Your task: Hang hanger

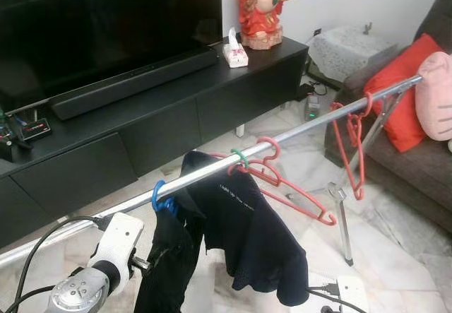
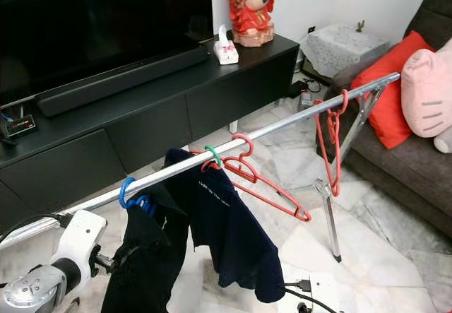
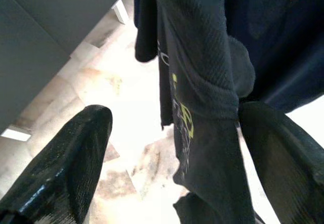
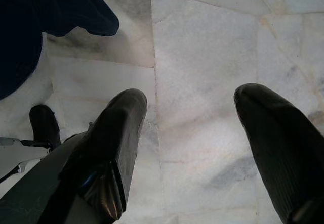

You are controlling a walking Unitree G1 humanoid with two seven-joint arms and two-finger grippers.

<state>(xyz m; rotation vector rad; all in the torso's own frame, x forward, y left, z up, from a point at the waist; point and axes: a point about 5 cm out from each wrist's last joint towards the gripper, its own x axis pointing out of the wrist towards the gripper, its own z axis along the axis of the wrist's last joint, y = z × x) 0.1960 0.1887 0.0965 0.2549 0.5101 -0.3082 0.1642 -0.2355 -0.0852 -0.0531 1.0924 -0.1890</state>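
Note:
A silver rail point(image 1: 296, 131) runs from low left to upper right. A blue hanger point(image 1: 161, 198) hangs on it and carries a black garment point(image 1: 166, 256). Beside it a green hook point(image 1: 240, 159) holds a dark navy shirt point(image 1: 247, 228). An empty red hanger point(image 1: 296, 189) hangs next to that one, and another red hanger point(image 1: 353, 143) hangs near the rail's far end. My left arm point(image 1: 116, 246) reaches up to the black garment. In the left wrist view my left gripper point(image 3: 174, 115) is open, with the garment point(image 3: 202, 82) hanging between its fingers. My right gripper point(image 4: 192, 97) is open above the marble floor.
A long black TV cabinet point(image 1: 176, 115) with a soundbar and a red figurine point(image 1: 261, 6) stands behind the rail. A grey sofa with a red cushion point(image 1: 402, 94) is on the right. The rack's leg point(image 1: 344, 221) stands on the marble floor. A cable lies near my right arm point(image 1: 346, 292).

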